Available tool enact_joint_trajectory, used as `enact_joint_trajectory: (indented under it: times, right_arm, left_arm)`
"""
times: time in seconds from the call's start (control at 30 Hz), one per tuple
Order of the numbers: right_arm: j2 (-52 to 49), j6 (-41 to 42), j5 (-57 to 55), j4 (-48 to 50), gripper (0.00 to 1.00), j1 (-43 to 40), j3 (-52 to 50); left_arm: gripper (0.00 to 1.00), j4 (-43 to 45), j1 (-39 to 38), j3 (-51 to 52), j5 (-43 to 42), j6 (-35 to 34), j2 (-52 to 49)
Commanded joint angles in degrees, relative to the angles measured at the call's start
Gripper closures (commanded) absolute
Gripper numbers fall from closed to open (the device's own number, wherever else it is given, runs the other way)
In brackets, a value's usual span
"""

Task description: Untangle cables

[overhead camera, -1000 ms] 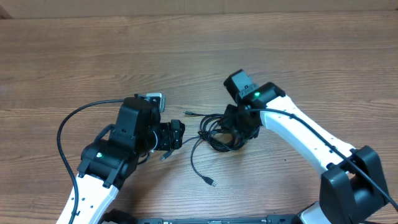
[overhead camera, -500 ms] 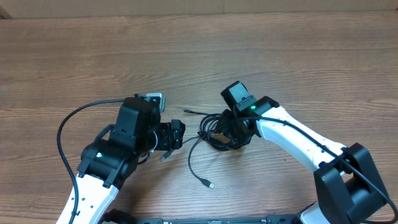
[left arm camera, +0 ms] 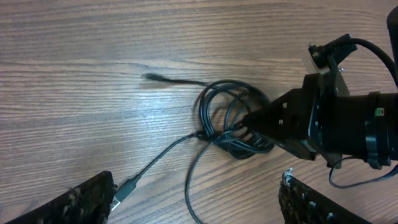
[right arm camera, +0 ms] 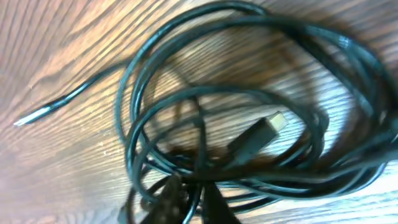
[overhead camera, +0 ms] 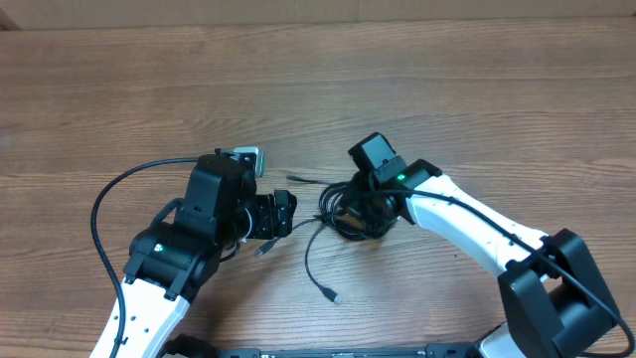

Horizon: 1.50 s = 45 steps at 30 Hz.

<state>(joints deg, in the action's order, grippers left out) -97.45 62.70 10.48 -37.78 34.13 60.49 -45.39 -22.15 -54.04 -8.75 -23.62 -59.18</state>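
The cables (overhead camera: 343, 211) are thin black wires bunched in loops at the table's middle. One tail with a plug (overhead camera: 332, 295) trails toward the front, and another thin end (overhead camera: 295, 178) points left. My right gripper (overhead camera: 370, 211) is down in the bundle. In the right wrist view its jaws (right arm camera: 194, 200) are shut on strands of the cables (right arm camera: 249, 93), beside a loose plug (right arm camera: 268, 127). My left gripper (left arm camera: 198, 190) stands open just left of the bundle (left arm camera: 231, 118), holding nothing. A plug (left arm camera: 124, 190) lies next to its left finger (left arm camera: 81, 202).
The wooden table (overhead camera: 447, 89) stretches behind and to both sides. The left arm's own thicker black cable (overhead camera: 109, 199) arcs out at the left. The right arm's white link (overhead camera: 467, 224) runs to the front right corner.
My right gripper has shifted slightly left into the bundle and closed on it. The front cable tail has slid a little left. The left arm has stayed put.
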Motion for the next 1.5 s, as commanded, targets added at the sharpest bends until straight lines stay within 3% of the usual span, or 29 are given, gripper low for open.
enact_joint_trajectory:
  times: [0.0, 0.4, 0.83, 1.27, 1.33, 1.47]
  right_arm:
    - [0.24, 0.94, -0.33, 1.4, 0.96, 1.51, -0.44]
    - [0.48, -13.75, 4.39, 3.41, 0.96, 2.25, 0.74]
    - [3.06, -32.74, 4.63, -12.96, 0.96, 2.78, 10.91]
    - [8.26, -33.22, -8.7, -33.03, 0.96, 3.15, 21.57]
    - [8.22, -30.73, -8.74, -33.46, 0.68, 3.15, 21.42]
    - [8.17, -24.35, -9.05, -32.48, 0.5, 3.15, 20.72]
  left_arm:
    - [0.16, 0.2, -0.37, -0.46, -0.04, 0.26, 0.0]
    - [0.13, 0.22, -0.37, -0.44, 0.9, 0.46, -0.07]
    - [0.11, 0.5, -0.37, -0.46, 1.73, 0.46, -0.07]
    - [0.1, 1.03, -0.37, -0.44, 1.88, 0.44, -0.07]
    - [0.1, 1.11, -0.37, -0.44, 1.79, 0.37, -0.09]
    - [0.1, 1.07, -0.37, -0.44, 1.68, 0.24, -0.07]
